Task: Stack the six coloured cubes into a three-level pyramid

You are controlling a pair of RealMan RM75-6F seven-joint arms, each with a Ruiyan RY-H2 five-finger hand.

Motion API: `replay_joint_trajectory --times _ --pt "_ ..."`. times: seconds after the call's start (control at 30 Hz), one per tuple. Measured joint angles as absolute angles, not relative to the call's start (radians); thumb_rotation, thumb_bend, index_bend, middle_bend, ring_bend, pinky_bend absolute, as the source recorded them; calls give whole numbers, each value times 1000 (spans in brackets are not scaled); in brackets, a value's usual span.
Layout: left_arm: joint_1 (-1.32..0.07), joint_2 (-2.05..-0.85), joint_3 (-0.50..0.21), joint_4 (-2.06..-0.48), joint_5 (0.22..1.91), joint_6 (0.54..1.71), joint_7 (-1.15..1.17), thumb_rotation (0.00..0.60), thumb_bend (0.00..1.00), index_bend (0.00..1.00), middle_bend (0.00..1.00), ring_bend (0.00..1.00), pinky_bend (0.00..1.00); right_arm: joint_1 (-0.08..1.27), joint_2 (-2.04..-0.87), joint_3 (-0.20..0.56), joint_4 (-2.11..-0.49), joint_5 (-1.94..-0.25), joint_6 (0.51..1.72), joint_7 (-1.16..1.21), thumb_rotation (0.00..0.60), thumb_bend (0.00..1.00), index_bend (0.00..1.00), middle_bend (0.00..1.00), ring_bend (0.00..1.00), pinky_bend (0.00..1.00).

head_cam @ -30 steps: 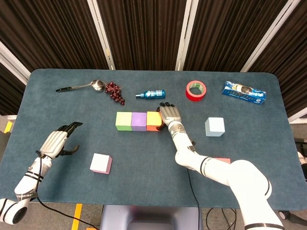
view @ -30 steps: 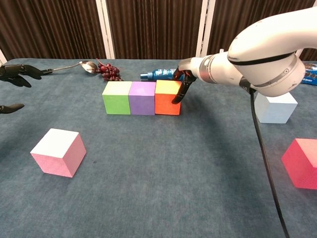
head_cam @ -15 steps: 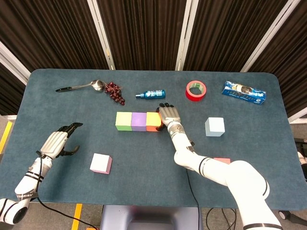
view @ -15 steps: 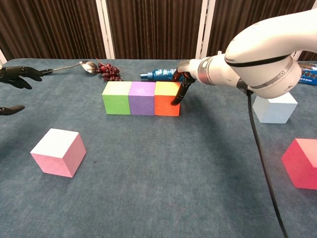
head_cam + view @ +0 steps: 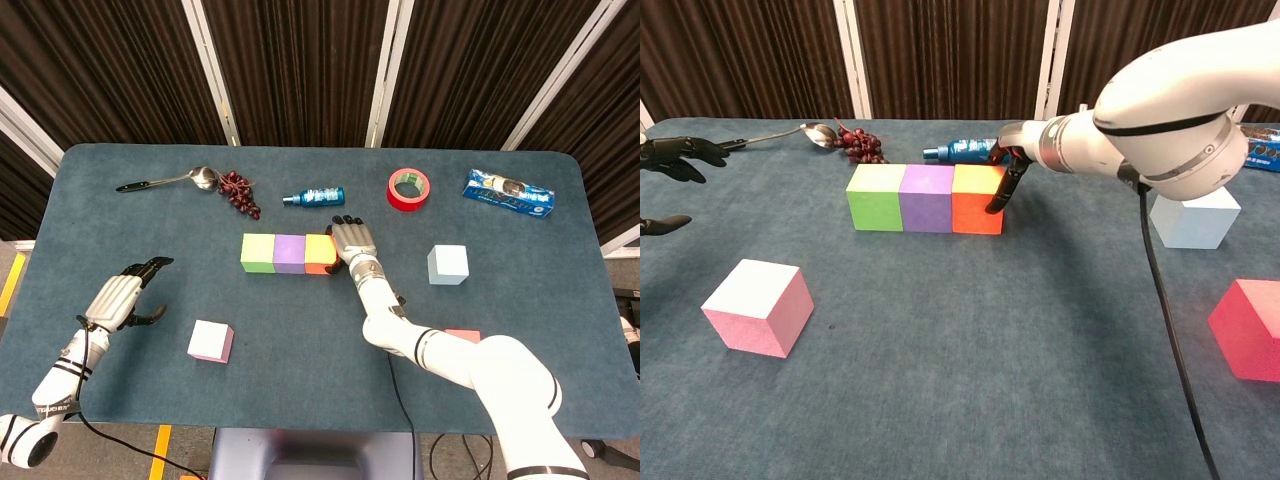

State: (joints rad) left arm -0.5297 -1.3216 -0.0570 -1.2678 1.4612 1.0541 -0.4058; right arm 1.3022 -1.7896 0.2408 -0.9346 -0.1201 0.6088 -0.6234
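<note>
Here the base row of the pyramid stood complete on the counter (image 5: 520,210): green cube (image 5: 257,252), purple cube (image 5: 289,252) and orange cube (image 5: 319,253), side by side and touching. The row served as the landmark for all that follows.

The right hand (image 5: 355,241) was at the orange end of the row, its fingers (image 5: 1002,190) extended downward against that cube's outer face. They touched it without enclosing it; nothing was held. This read as squaring or nudging the row, not as a grasp.

The left hand (image 5: 120,296) hovered well off the green end, toward the near edge. Its fingers were spread and held nothing.

Three cubes remained loose. The pink cube (image 5: 211,341) lay nearer than the row, off its green end. The pale blue cube (image 5: 447,264) lay beyond the orange end, well apart from it. The red cube (image 5: 1251,328) lay off the orange end as well, nearer still, and in the head view the right arm largely hid it.

Judgement: level one was done, and levels two and three were not yet begun. The next move would call for lifting the right hand away without shifting the row. A loose cube would then go astride a seam between two base cubes. The pale blue one looked handiest for the right hand, the pink for the left.
</note>
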Motion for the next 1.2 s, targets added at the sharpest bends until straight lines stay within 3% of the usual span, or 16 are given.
replay_joint_trajectory --times 1.2 --pt "-532 -1332 -54 -1249 1461 1048 -421 600 392 112 89 179 165 1306 -1791 253 -931 -116 604 -627 600 345 499 178 85 177"
